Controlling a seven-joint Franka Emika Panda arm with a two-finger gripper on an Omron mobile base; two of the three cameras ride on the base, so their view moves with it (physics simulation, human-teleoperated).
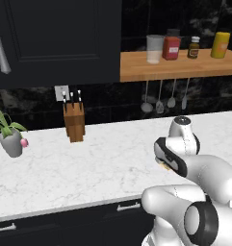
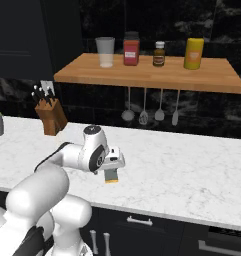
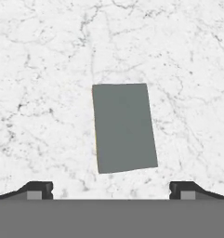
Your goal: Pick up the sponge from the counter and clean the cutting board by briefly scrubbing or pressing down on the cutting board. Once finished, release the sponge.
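The claw [image 3: 111, 188] hangs over the white marble bench [image 1: 88, 163], pointing down, its two dark tips spread wide with bare stone between them. The sponge [image 3: 124, 127] lies flat on the bench straight below, grey-green scrub side up, a thin yellow edge showing along one long side. In the hand view it sits between the lines of the two tips and a little ahead of them, turned slightly off square to them; neither tip touches it.

From the right base view the sponge [image 2: 111, 176] shows as a small dark block with a yellow bottom edge, directly under the white hand, near the front edge of the bench. In the left base view only a sliver of yellow [image 1: 164, 166] peeks out beside the arm's wrist.

Farther back on the bench a wooden knife block [image 1: 74, 122] stands upright near the dark wall, and a grey pot with a green plant and pink buds [image 1: 10, 139] sits at the left. Above, a light wooden wall shelf [image 2: 152, 75] carries a clear cup [image 2: 105, 51], a red jar [image 2: 131, 49], a small brown bottle [image 2: 159, 54] and a yellow container [image 2: 193, 53]. Four utensils [image 2: 151, 114] hang beneath the shelf.
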